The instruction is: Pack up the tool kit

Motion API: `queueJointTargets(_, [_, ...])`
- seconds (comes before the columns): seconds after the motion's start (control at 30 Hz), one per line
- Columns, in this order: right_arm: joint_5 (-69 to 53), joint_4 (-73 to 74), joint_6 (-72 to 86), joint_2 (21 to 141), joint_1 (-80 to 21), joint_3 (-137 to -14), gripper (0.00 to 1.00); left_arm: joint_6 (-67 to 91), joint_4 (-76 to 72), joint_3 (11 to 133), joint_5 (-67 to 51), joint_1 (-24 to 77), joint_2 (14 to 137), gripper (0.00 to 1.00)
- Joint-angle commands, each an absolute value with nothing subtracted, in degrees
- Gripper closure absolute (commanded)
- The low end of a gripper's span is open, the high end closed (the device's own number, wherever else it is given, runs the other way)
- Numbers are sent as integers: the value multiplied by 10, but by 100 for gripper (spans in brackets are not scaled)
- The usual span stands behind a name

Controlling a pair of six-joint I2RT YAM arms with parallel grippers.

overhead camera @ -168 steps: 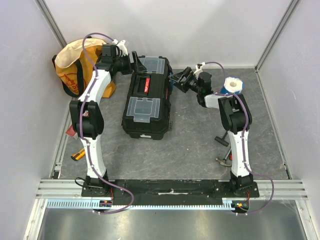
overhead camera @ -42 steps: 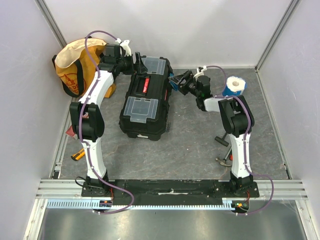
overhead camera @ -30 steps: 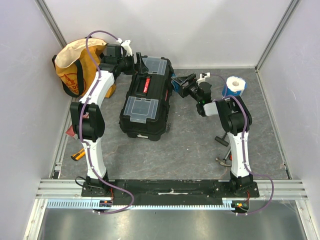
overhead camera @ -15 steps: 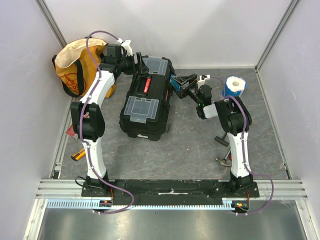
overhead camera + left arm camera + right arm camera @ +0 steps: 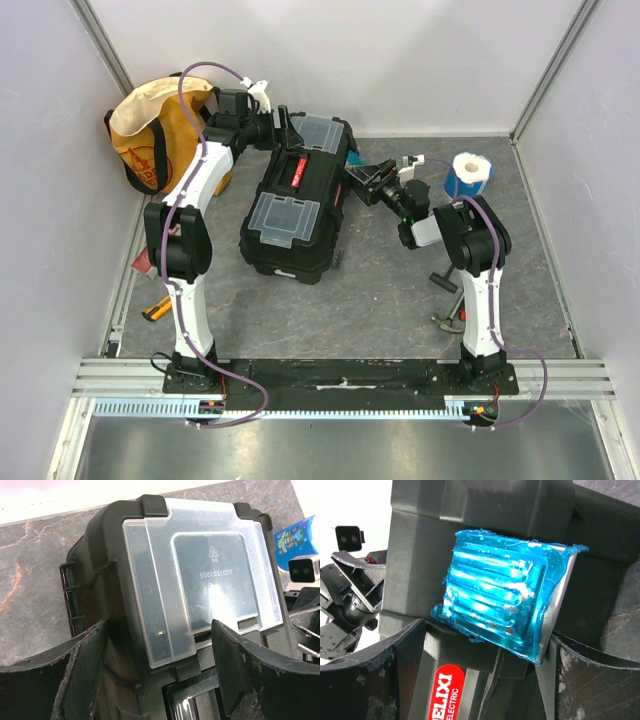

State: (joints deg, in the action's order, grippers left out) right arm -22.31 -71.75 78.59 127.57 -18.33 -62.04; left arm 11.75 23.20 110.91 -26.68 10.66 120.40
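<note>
The tool kit (image 5: 300, 195), a black plastic box with two clear lids and a red-marked handle, lies aslant on the grey floor. My left gripper (image 5: 284, 130) is at its far end. In the left wrist view this gripper (image 5: 160, 665) stands open, one finger beside the box wall and the other over the clear lid (image 5: 200, 575). My right gripper (image 5: 358, 182) is against the box's right side. In the right wrist view it (image 5: 480, 677) is open, with the blue latch (image 5: 502, 605) just ahead of its jaws and the red label (image 5: 442, 692) between them.
A yellow-orange fabric bag (image 5: 148, 130) stands at the back left against the wall. A blue and white roll (image 5: 468, 172) sits behind the right arm. Dark-handled tools (image 5: 445, 285) lie left of the right arm, and a yellow-handled tool (image 5: 155, 310) lies at the left edge.
The right gripper has moved toward the front along the box's right side at the latch. The box's far end has swung a little to the right, and the left gripper has followed it.
</note>
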Motion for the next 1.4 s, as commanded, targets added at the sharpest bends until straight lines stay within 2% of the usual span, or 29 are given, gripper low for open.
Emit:
queueJointTargets(0.0, [-275, -827, 674, 1187, -209, -605, 19, 128, 394, 1057, -279, 156, 1280, 26])
queueJointTargets(0.07, [-266, -796, 641, 1172, -209, -606, 27, 128, 395, 1058, -279, 156, 1281, 26])
queueJointTargets(0.13, [-262, -771, 614, 1164, -209, -611, 31, 128, 395, 1059, -280, 156, 1282, 26])
queueJointTargets(0.27, [-251, -762, 593, 1159, -209, -606, 23, 127, 396, 1061, -283, 157, 1286, 27])
queueJointTargets(0.33, [-241, -755, 585, 1156, -209, -602, 23, 127, 398, 1062, -284, 156, 1287, 27])
queueJointTargets(0.47, [-213, -664, 539, 1138, -210, -618, 38, 125, 400, 1061, -285, 156, 1288, 27])
queueJointTargets(0.5, [-201, -631, 520, 1132, -212, -623, 39, 125, 400, 1061, -286, 156, 1289, 27])
queueJointTargets(0.67, [-120, -498, 449, 1106, -223, -642, 37, 125, 400, 1059, -289, 156, 1292, 27])
queueJointTargets(0.93, [34, -373, 355, 1093, -267, -685, 35, 125, 400, 1058, -298, 156, 1295, 28])
queueJointTargets(1.17, [239, -256, 345, 1062, -274, -695, 33, 123, 400, 1055, -298, 156, 1288, 28])
queueJointTargets(1.37, [331, -186, 367, 1016, -265, -679, 32, 129, 400, 1066, -296, 156, 1280, 28])
